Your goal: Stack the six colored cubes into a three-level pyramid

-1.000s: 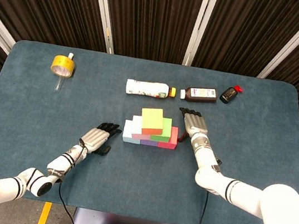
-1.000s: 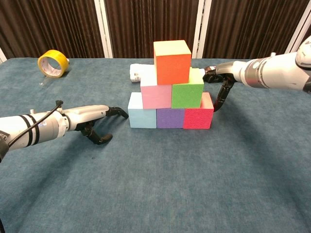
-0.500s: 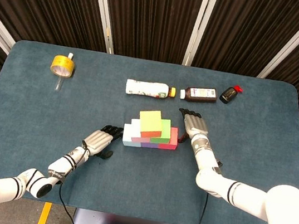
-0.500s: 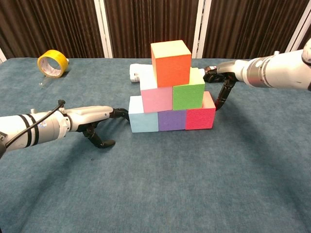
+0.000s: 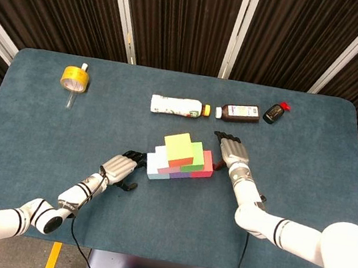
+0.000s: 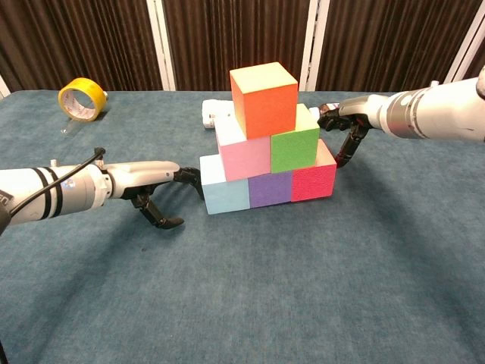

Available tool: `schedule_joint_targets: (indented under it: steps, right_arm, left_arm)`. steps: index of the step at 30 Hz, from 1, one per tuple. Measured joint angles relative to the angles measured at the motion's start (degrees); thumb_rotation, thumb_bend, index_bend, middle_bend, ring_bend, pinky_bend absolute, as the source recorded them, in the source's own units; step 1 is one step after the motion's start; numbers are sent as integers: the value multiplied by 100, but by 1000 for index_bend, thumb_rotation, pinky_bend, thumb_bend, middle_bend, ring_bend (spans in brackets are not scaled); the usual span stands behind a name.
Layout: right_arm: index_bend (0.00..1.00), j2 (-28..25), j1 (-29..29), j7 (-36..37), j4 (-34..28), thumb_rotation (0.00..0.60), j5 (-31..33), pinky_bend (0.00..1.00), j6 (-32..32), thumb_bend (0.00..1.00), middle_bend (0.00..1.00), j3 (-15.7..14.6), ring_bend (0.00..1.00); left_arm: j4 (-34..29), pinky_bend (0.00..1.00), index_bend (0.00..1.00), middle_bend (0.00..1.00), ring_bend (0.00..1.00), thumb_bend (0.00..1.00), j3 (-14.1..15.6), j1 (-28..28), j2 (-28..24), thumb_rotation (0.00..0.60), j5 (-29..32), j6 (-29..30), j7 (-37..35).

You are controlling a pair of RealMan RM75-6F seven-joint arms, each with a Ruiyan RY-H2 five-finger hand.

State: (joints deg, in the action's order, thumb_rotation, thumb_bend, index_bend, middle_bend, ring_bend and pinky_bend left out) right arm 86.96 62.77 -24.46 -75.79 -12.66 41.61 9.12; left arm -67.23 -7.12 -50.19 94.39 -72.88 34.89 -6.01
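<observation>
left hand point(image 6: 155, 189): nothing held, fingers spread, tips against the light blue cube point(image 6: 225, 189)
pyramid point(image 6: 267, 140): mid-table, all three levels up
cubes: probably light foam, so steady them by the flat sides
right hand point(image 6: 345, 133): empty too, fingers hanging down beside the red cube point(image 6: 314, 180)

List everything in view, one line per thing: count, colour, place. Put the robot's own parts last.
cubes: six, stacked as a three-level pyramid at table centre; light blue, purple and red-pink at the bottom, pink and green in the middle, orange on top.
tape roll: one, yellow, far left of the table.
white bottle: one, white with a yellow-green cap, lying behind the pyramid.
brown bottle: one, dark brown with a white label, lying right of the white bottle.
small bottle: one, dark with a red cap, far right of the row.
table: one, blue-grey cloth.
left hand: at the light blue cube's left side.
right hand: at the red-pink cube's right side.
</observation>
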Motion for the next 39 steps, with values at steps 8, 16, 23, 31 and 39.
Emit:
schedule_joint_targets:
  steps: [8,16,23,31,39]
  right_arm:
    - [123,-13,-49,-24,-50,600,11,91,37,214,155,-40,0]
    - [111,-16,-94,-54,-146,600,-67,88,148,213,154,-55,0]
    - [46,-134,-127,-129,-308,600,-157,60,182,214,141,-105,0]
    - [15,-361,-196,-196,-647,600,-295,48,297,213,128,-172,0]
    - [23,-1031,-350,-116,-1445,600,-685,48,542,213,128,-113,0]
  left_arm:
    - [42,0,83,0,0,430,-78,-121,2,540,127,-77,100]
    - [29,0,83,0,0,430,-114,-187,-29,542,226,-67,239]
    - [29,0,68,0,0,430,-96,-150,-93,552,393,-30,372]
    - [-190,0,65,0,0,429,-39,-23,-266,560,505,126,515]
    - [-814,0,66,0,0,428,51,283,-721,562,501,601,665]
